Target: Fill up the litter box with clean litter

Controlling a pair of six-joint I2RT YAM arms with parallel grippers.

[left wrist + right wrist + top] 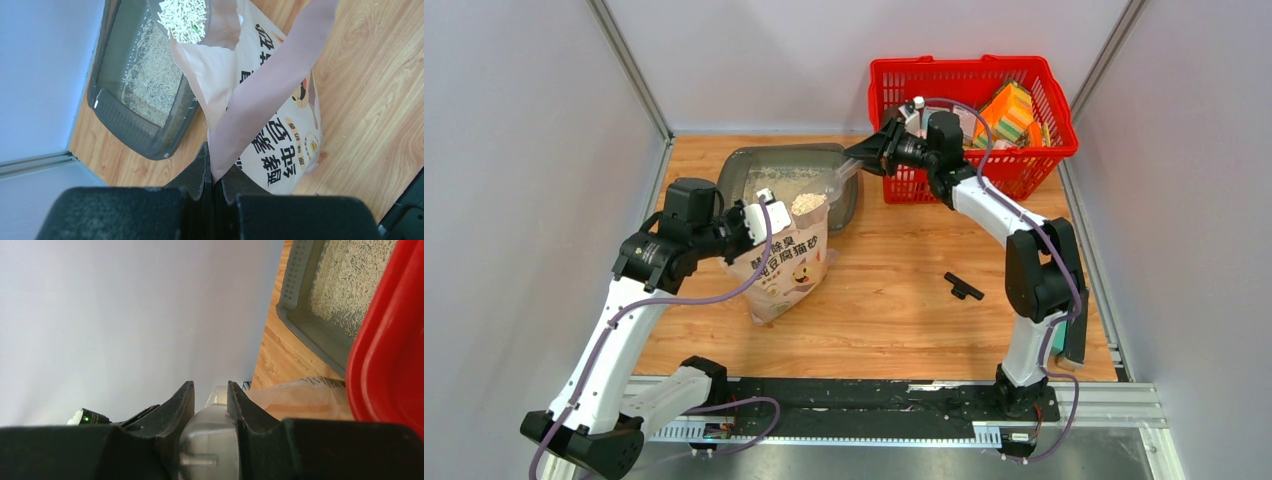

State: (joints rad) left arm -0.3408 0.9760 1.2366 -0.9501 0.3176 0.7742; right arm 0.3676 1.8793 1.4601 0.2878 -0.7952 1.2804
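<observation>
Litter box (pixel 749 175): dark grey, shallow, rounded-rectangular plastic tray at the far left of the wooden table (pixel 904 260), near the red mesh plastic basket (pixel 969 65) on its right.
Clean litter (pixel 150 80): pale beige-white fine granules thinly covering part of the tray floor; more is heaped in the scoop.
Bag (pixel 789 270): soft, pinkish-cream, with dark Chinese lettering; it stands open just in front of the tray.
Left gripper (pixel 214 172): fingers pressed together on a pink strip of the bag's top edge, which runs taut.
Right gripper (pixel 210 390): clamped on the whitish scoop handle.
Scoop (pixel 832 188): translucent plastic, loaded, held over the bag mouth beside the tray's near right corner.
Basket contents: orange and green packages (pixel 1009 115).
Loose item: small black T-shaped piece (pixel 964 290) on the wood, right of the bag.
</observation>
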